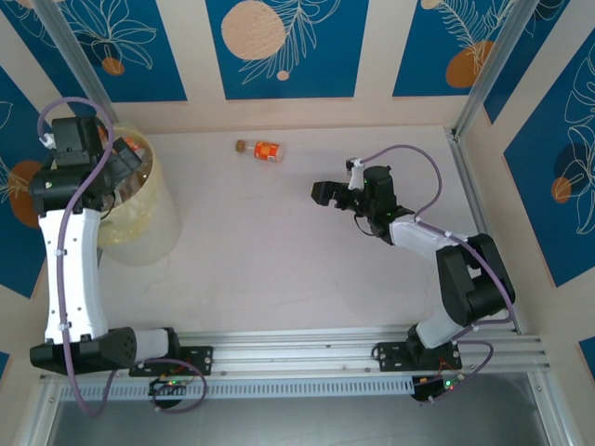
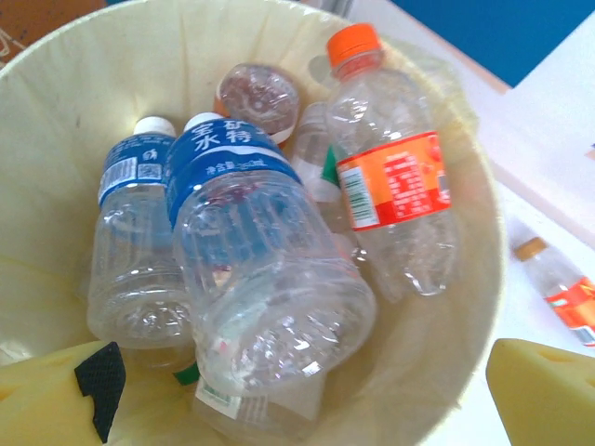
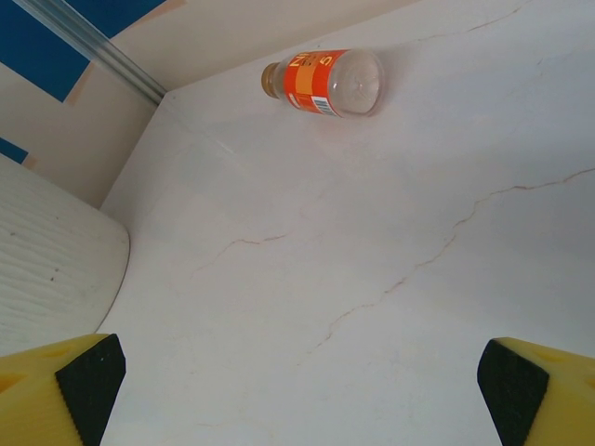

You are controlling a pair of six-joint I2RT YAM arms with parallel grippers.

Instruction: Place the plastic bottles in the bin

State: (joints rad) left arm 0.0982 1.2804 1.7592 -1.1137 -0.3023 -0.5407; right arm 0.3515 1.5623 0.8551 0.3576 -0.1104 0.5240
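Observation:
The bin [image 1: 149,218] stands at the far left of the table, and my left gripper [image 1: 125,165] hangs over its mouth. Looking down through the left wrist view, my left gripper [image 2: 297,400] is open, its yellow fingers [image 2: 544,390] wide apart with nothing between them. Below it several plastic bottles lie inside the bin [image 2: 483,279], among them a large blue-labelled one [image 2: 246,269] and an orange-labelled one [image 2: 390,186]. One orange-labelled bottle [image 1: 263,150] [image 3: 325,82] lies on its side on the table at the back. My right gripper [image 1: 330,193] [image 3: 297,390] is open above bare table, short of that bottle.
Blue patterned walls [image 1: 279,46] close off the back and sides of the table. A metal rail [image 1: 469,177] runs along the right edge. A pale ribbed curved surface [image 3: 46,269] sits at the left of the right wrist view. The lone bottle [image 2: 562,288] shows beside the bin's rim.

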